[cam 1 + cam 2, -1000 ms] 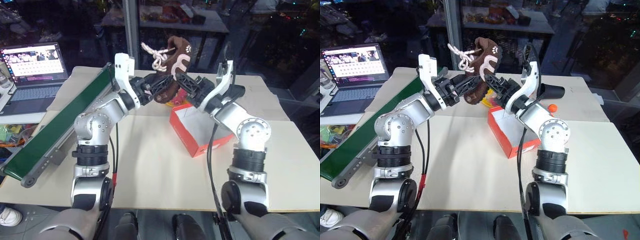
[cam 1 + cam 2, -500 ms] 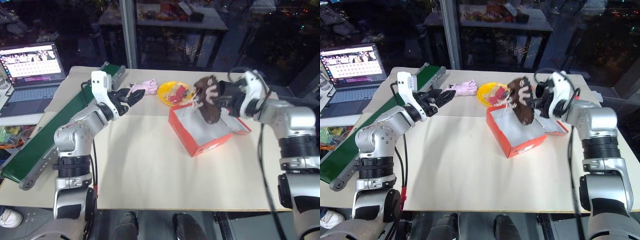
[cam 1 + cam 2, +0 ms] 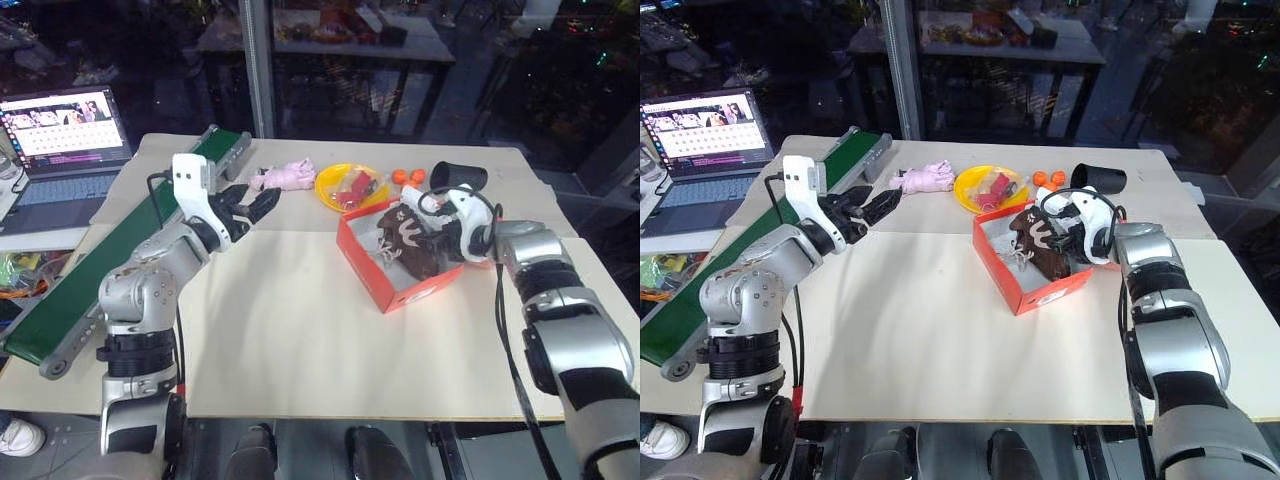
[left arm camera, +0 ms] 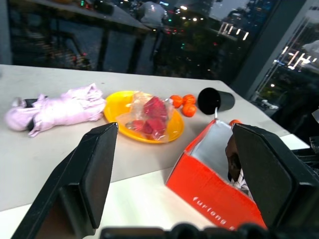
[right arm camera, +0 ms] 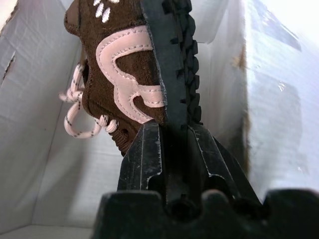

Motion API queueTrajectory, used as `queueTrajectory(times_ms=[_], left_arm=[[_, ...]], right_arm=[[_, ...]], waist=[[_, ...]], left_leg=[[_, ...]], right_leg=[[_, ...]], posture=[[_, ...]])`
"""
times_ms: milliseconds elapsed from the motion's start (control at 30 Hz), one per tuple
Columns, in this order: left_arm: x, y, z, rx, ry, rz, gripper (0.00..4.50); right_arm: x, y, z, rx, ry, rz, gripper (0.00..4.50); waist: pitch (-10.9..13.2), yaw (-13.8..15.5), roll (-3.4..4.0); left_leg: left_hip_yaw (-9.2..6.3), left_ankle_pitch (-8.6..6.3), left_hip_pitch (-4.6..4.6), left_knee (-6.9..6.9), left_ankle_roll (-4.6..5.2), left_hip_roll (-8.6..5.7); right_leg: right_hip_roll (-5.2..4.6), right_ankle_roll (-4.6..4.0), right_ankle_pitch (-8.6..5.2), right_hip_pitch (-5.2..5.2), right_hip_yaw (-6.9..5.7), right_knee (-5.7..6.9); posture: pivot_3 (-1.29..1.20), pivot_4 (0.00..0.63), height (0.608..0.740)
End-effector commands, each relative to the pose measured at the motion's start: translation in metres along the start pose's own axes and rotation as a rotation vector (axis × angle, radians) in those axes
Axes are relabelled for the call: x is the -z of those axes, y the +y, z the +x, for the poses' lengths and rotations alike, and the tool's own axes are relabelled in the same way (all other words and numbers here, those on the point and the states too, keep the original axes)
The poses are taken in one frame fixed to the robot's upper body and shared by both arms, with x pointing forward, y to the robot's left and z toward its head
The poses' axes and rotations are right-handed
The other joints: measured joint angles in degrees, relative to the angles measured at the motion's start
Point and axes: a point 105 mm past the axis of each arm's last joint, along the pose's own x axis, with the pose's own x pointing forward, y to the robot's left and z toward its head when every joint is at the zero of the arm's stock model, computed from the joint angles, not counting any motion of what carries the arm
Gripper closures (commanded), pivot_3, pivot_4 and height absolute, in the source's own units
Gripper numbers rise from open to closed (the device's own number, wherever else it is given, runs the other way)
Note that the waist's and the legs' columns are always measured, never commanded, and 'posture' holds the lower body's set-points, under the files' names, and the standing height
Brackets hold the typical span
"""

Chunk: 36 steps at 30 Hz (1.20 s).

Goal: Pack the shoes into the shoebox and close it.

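One dark brown shoe (image 3: 405,238) with white laces and a pale curved mark lies tilted inside the red-orange shoebox (image 3: 368,268), whose lid flap hangs open on the right. My right gripper (image 3: 427,232) reaches into the box, shut on the shoe's black sole (image 5: 177,59), one finger (image 5: 142,154) on each side of it. My left gripper (image 3: 257,203) hovers open and empty over the table left of the box, pointing toward it; the left wrist view frames the yellow plate between its fingers (image 4: 94,169).
Behind the box stand a yellow plate (image 3: 330,192) with a bag of red pieces, a pale pink soft object (image 3: 288,176), small orange balls (image 3: 408,177) and a black cup (image 3: 458,176) on its side. A green conveyor (image 3: 110,260) and a laptop (image 3: 65,125) are at the left.
The shoe was held high between both grippers. My right gripper has carried it down into the shoebox, while my left gripper has drawn away to the left and lower, open.
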Motion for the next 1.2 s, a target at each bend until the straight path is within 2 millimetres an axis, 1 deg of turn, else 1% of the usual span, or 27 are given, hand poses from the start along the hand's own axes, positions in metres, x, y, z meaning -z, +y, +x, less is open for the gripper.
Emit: queueTrajectory(times_ms=[33, 67, 133, 200, 233, 267, 367, 433, 467, 500, 567, 633, 667, 733, 767, 833, 900, 967, 1033, 1167, 1200], left_arm=[[-0.014, -0.004, -0.008, -0.008, -0.047, 0.035, 0.58], [-0.015, -0.004, -0.009, -0.013, -0.047, 0.036, 0.58], [-0.015, -0.003, -0.011, -0.021, -0.046, 0.041, 0.58], [-0.015, -0.002, -0.013, -0.028, -0.046, 0.042, 0.58], [-0.015, -0.001, -0.014, -0.032, -0.045, 0.044, 0.58], [-0.015, -0.001, -0.014, -0.035, -0.044, 0.046, 0.58], [-0.014, 0.001, -0.016, -0.045, -0.034, 0.067, 0.58], [-0.014, 0.009, -0.018, -0.079, -0.028, 0.087, 0.58], [-0.014, 0.016, -0.021, -0.109, -0.024, 0.106, 0.58], [-0.014, 0.021, -0.023, -0.130, -0.021, 0.120, 0.58], [-0.009, 0.038, -0.032, -0.199, 0.009, 0.165, 0.58], [-0.003, 0.052, -0.040, -0.249, 0.036, 0.192, 0.58], [-0.003, 0.058, -0.044, -0.266, 0.036, 0.193, 0.58], [-0.003, 0.070, -0.055, -0.300, 0.029, 0.192, 0.10], [-0.002, 0.078, -0.062, -0.326, 0.026, 0.191, 0.03], [-0.002, 0.092, -0.072, -0.372, 0.019, 0.199, 0.03], [-0.001, 0.102, -0.081, -0.410, 0.009, 0.214, 0.03], [0.000, 0.109, -0.088, -0.433, 0.002, 0.228, 0.03], [0.002, 0.113, -0.091, -0.444, -0.002, 0.236, 0.03], [0.008, 0.124, -0.107, -0.493, -0.006, 0.256, 0.03], [0.010, 0.124, -0.109, -0.485, -0.006, 0.250, 0.03]], right_arm=[[-0.014, 0.000, 0.003, 0.021, -0.025, -0.065, 2.37], [-0.016, 0.000, 0.004, 0.020, -0.031, -0.069, 1.97], [-0.022, 0.001, 0.004, 0.022, -0.046, -0.079, 1.32], [-0.027, 0.001, 0.004, 0.025, -0.059, -0.089, 0.58], [-0.032, 0.001, 0.003, 0.032, -0.073, -0.103, 0.21], [-0.037, 0.001, 0.002, 0.033, -0.086, -0.115, 0.03], [-0.051, 0.004, 0.000, 0.022, -0.120, -0.138, 0.03], [-0.070, 0.010, -0.007, -0.014, -0.169, -0.154, 0.03], [-0.084, 0.017, -0.013, -0.055, -0.212, -0.160, 0.03], [-0.093, 0.023, -0.018, -0.085, -0.241, -0.165, 0.03], [-0.118, 0.045, -0.035, -0.199, -0.365, -0.163, 0.03], [-0.126, 0.068, -0.049, -0.286, -0.448, -0.218, 0.03], [-0.124, 0.079, -0.054, -0.320, -0.472, -0.246, 0.03], [-0.113, 0.098, -0.058, -0.364, -0.484, -0.280, 0.00], [-0.106, 0.107, -0.057, -0.380, -0.483, -0.280, 0.00], [-0.097, 0.125, -0.056, -0.428, -0.489, -0.251, 0.00], [-0.088, 0.142, -0.053, -0.465, -0.489, -0.242, 0.00], [-0.085, 0.153, -0.048, -0.470, -0.494, -0.229, 0.00], [-0.084, 0.159, -0.044, -0.468, -0.500, -0.214, 0.00], [-0.080, 0.177, -0.032, -0.463, -0.519, -0.165, 0.00], [-0.079, 0.181, -0.031, -0.475, -0.520, -0.156, 0.00]], waist=[[0.0, 0.0, 0.00], [0.0, 0.0, 0.00], [0.0, 0.1, 0.02], [0.0, 0.1, 0.02], [0.0, 0.1, 0.02], [0.0, 0.1, 0.02], [0.0, 0.1, 0.02], [0.0, 0.1, 0.04], [0.0, 0.0, 0.05], [0.0, 0.0, 0.08], [0.1, -0.1, 0.12], [0.1, 0.0, 0.15], [0.1, 0.1, 0.15], [0.1, 0.3, 0.15], [0.1, 0.7, 0.15], [0.1, 1.0, 0.14], [0.1, 1.3, 0.15], [0.1, 1.5, 0.15], [0.1, 1.6, 0.15], [0.1, 1.6, 0.11], [0.1, 1.7, 0.10]], left_leg=[[0.00, 0.00, 0.01, 0.00, 0.00, 0.00], [0.00, 0.00, 0.01, -0.02, 0.00, 0.00], [0.00, 0.00, 0.01, -0.05, 0.00, -0.01], [0.00, 0.00, 0.00, -0.06, 0.00, -0.01], [0.00, 0.00, 0.00, -0.07, 0.00, -0.02], [0.00, 0.00, 0.00, -0.06, 0.00, -0.02], [0.00, 0.00, 0.01, -0.06, -0.01, -0.01], [-0.01, 0.00, 0.03, -0.06, -0.01, -0.01], [0.00, 0.00, 0.03, -0.06, -0.01, -0.02], [0.00, 0.00, 0.03, -0.07, -0.01, -0.01], [0.00, 0.00, 0.02, -0.11, -0.01, -0.01], [-0.01, 0.00, 0.03, -0.19, -0.01, 0.00], [-0.01, 0.00, 0.04, -0.23, -0.01, 0.00], [-0.04, -0.01, 0.07, -0.28, -0.01, 0.02], [-0.04, -0.01, 0.07, -0.28, -0.02, 0.03], [-0.01, -0.01, 0.04, -0.21, -0.02, 0.02], [0.03, 0.00, 0.04, -0.13, -0.07, 0.02], [0.04, -0.05, 0.06, -0.13, -0.31, 0.02], [0.04, -0.03, 0.07, -0.14, -0.37, 0.03], [0.04, 0.01, 0.09, -0.16, -0.39, 0.05], [0.04, 0.01, 0.09, -0.21, -0.38, 0.05]], right_leg=[[0.00, 0.00, 0.00, 0.00, 0.00, 0.00], [0.00, 0.00, 0.00, 0.00, 0.00, 0.01], [0.00, 0.00, 0.00, -0.02, 0.00, 0.01], [-0.01, 0.00, 0.00, -0.01, 0.00, -0.02], [-0.01, 0.00, 0.00, -0.01, 0.00, -0.02], [-0.01, 0.00, 0.00, -0.01, 0.00, -0.02], [-0.01, -0.01, 0.01, -0.02, 0.00, 0.02], [-0.01, -0.01, 0.01, -0.02, 0.00, 0.04], [-0.01, -0.01, 0.01, -0.03, 0.00, 0.04], [0.00, 0.00, 0.00, -0.03, 0.01, 0.04], [0.00, -0.01, 0.00, -0.07, 0.02, 0.05], [0.02, -0.01, 0.00, -0.11, 0.03, 0.12], [0.02, -0.03, -0.02, -0.13, 0.02, 0.17], [0.03, -0.06, -0.06, -0.12, -0.03, 0.19], [0.03, -0.07, -0.07, -0.12, -0.05, 0.18], [-0.01, -0.08, -0.06, -0.10, -0.06, 0.17], [-0.03, -0.10, -0.05, -0.12, -0.05, 0.18], [-0.03, -0.14, -0.02, -0.12, -0.05, 0.18], [-0.03, -0.16, 0.01, -0.12, -0.05, 0.19], [-0.01, -0.17, 0.01, -0.11, -0.06, 0.19], [-0.01, -0.17, 0.00, -0.12, -0.06, 0.18]], posture=[[0.00, 0.150, 0.736], [0.00, 0.150, 0.736], [0.00, 0.150, 0.736], [0.00, 0.150, 0.736], [0.00, 0.150, 0.736], [0.00, 0.150, 0.736], [0.00, 0.150, 0.736], [0.00, 0.150, 0.736], [0.00, 0.150, 0.736], [0.00, 0.150, 0.736], [0.00, 0.150, 0.736], [0.00, 0.150, 0.736], [0.00, 0.150, 0.736], [0.00, 0.150, 0.736], [0.00, 0.150, 0.736], [0.00, 0.150, 0.736], [0.00, 0.150, 0.736], [0.00, 0.150, 0.736], [0.00, 0.150, 0.736], [0.00, 0.150, 0.736], [0.00, 0.150, 0.736]])
